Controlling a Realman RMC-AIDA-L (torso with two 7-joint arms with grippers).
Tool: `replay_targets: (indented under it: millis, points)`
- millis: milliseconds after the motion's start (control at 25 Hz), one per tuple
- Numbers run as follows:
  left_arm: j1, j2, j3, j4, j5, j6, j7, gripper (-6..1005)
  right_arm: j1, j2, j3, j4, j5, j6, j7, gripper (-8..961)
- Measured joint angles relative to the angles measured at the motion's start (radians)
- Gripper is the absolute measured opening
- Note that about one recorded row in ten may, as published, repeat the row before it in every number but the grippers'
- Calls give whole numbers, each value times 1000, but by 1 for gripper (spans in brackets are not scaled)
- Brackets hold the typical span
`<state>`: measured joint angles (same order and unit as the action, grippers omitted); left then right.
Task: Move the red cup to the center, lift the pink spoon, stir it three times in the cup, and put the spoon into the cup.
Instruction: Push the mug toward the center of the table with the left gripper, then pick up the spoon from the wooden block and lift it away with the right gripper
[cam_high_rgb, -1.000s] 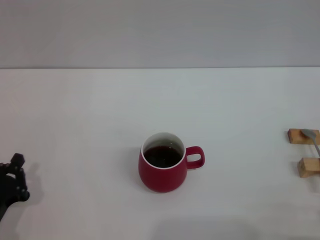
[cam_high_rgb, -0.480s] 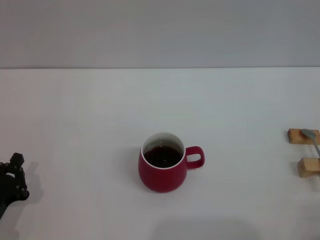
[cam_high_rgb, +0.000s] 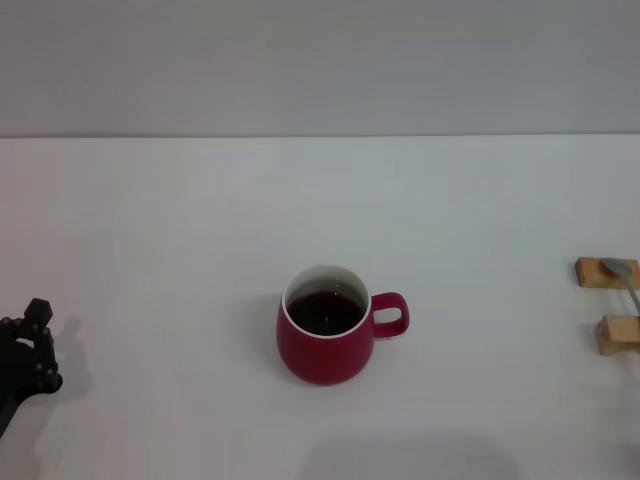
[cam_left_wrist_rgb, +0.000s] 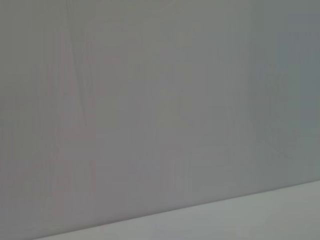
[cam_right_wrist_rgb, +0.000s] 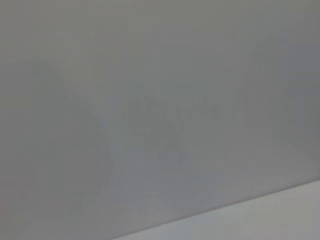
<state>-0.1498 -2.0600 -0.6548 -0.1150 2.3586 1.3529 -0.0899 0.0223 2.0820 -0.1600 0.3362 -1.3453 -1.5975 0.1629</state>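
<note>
A plain grey wall backs a broad white surface on which the red cup stands upright near the middle, its loop handle turned toward the robot's right and dark liquid showing inside its white rim. At the far right edge the pink spoon lies bridged across two small wooden blocks, only its greyish bowl and a short length of stem in view, well apart from the cup. The left gripper sits low at the left edge of the surface, far from both things; whether its jaws are spread or pressed together cannot be told. The right gripper is out of sight, and both wrist cameras show only wall and a strip of surface. The cup looks heavy, rigid and glazed, likely slippery and breakable, and its liquid could slosh. The spoon appears light, thin and stiff; raised on the blocks, its stem between them offers the likeliest place to pinch it.
</note>
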Motion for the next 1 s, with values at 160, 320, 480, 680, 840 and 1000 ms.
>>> replay_targets:
  millis: [160, 320, 480, 680, 840, 1000]
  points:
    - [-12, 1, -1, 9, 0, -1, 0, -2, 25, 0, 2, -7, 3, 34, 0, 710]
    - [-22, 1, -3, 13, -1, -11, -1, -2, 46, 0, 5, -10, 4, 66, 1, 710]
    - [-26, 2, -10, 14, -1, -22, -1, -2, 67, 0, 9, -17, 4, 106, 1, 710]
    - [-35, 1, -13, 16, -2, -35, -1, -2, 84, -1, 14, -17, 4, 127, 1, 711]
    - [-46, 2, -14, 21, -3, -42, -1, -2, 97, 0, 16, -17, 4, 145, 1, 711]
    - [-53, 1, -14, 22, -3, -52, -1, -2, 114, 0, 17, -17, 4, 183, 1, 711]
